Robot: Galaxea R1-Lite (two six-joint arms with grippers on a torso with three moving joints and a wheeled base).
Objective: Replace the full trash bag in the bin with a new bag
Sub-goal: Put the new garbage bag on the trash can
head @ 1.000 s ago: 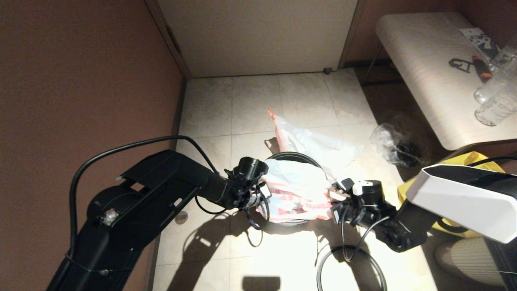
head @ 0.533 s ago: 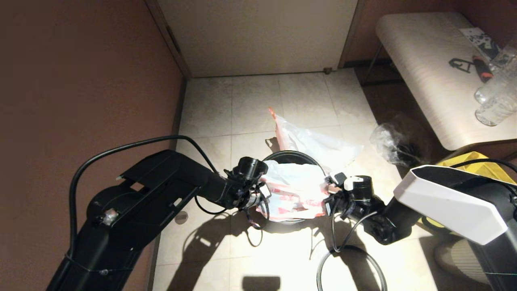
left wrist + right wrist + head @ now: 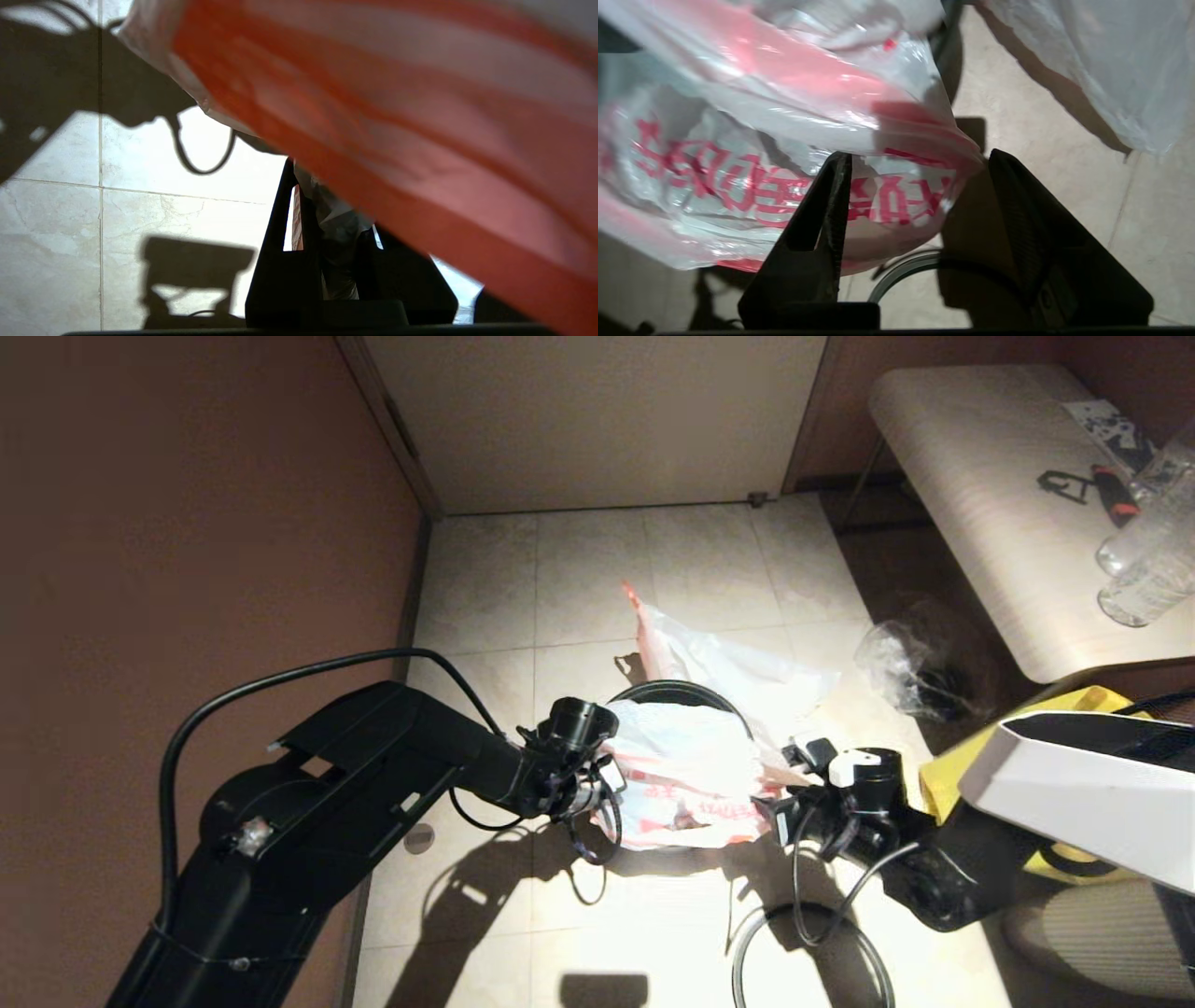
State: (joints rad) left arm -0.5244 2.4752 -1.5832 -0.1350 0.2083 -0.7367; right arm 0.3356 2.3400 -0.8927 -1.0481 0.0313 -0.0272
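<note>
The black bin [image 3: 653, 692] stands on the tiled floor with the new bag [image 3: 689, 767], milky white with red characters, draped over its mouth. My left gripper [image 3: 605, 786] is shut on the bag's left edge, and white film is pinched between the fingers [image 3: 280, 233]. My right gripper [image 3: 782, 791] is open at the bag's right edge, and a printed corner [image 3: 896, 196] lies between its spread fingers [image 3: 838, 186]. The full trash bag [image 3: 738, 672], see-through with orange-pink handles, lies on the floor behind the bin. The grey hoop [image 3: 758, 922] lies on the floor in front.
A clear bag with dark contents [image 3: 910, 667] and a yellow tote bag [image 3: 941, 777] sit to the right. Beyond them stands a pale bench [image 3: 971, 495] carrying bottles [image 3: 1144, 565]. A brown wall runs along the left and a door closes the back.
My right gripper went in toward the bin, then came back out to the right. The new bag's right edge now reaches farther right. The left arm has not moved.
</note>
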